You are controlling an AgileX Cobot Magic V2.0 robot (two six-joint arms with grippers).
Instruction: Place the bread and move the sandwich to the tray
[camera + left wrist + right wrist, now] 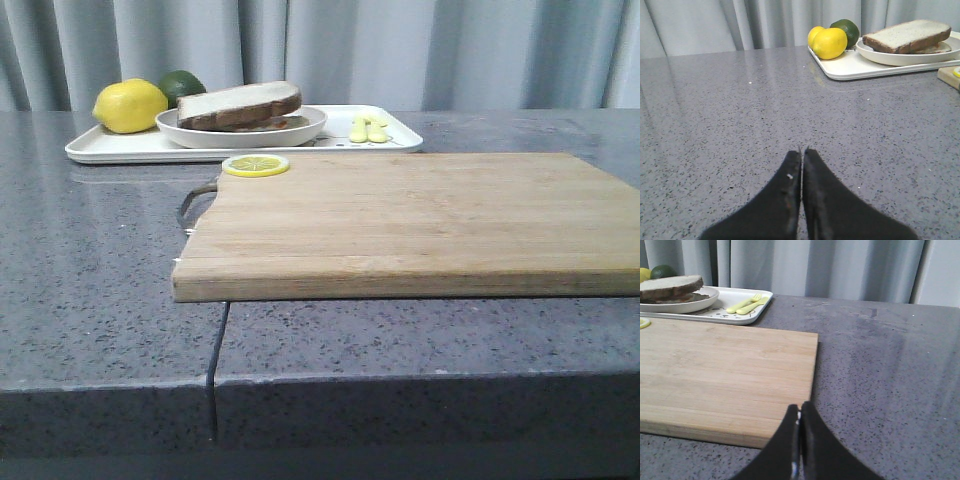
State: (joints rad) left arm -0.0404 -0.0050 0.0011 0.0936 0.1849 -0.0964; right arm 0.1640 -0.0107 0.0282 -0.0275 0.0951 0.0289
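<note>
Nearest the robot, the left gripper (802,152) has its two black fingers pressed together with nothing between them, low over bare grey counter (100,300). The right gripper (800,410) is likewise closed and empty, its tips over the near edge of the wooden cutting board (420,220).

The board lies with its long side running left to right across the counter, a lemon slice (256,165) resting on its far left corner.

Behind it sits the white tray (110,148), long axis also left to right. On the tray a round white plate (300,128) carries the sandwich (240,105), its thick top slice of bread tilted, higher toward the right (no egg can be seen from here). Left of the plate are two lemons (130,105) and a lime (182,84); right of it lie small yellow utensils (367,128)
</note>
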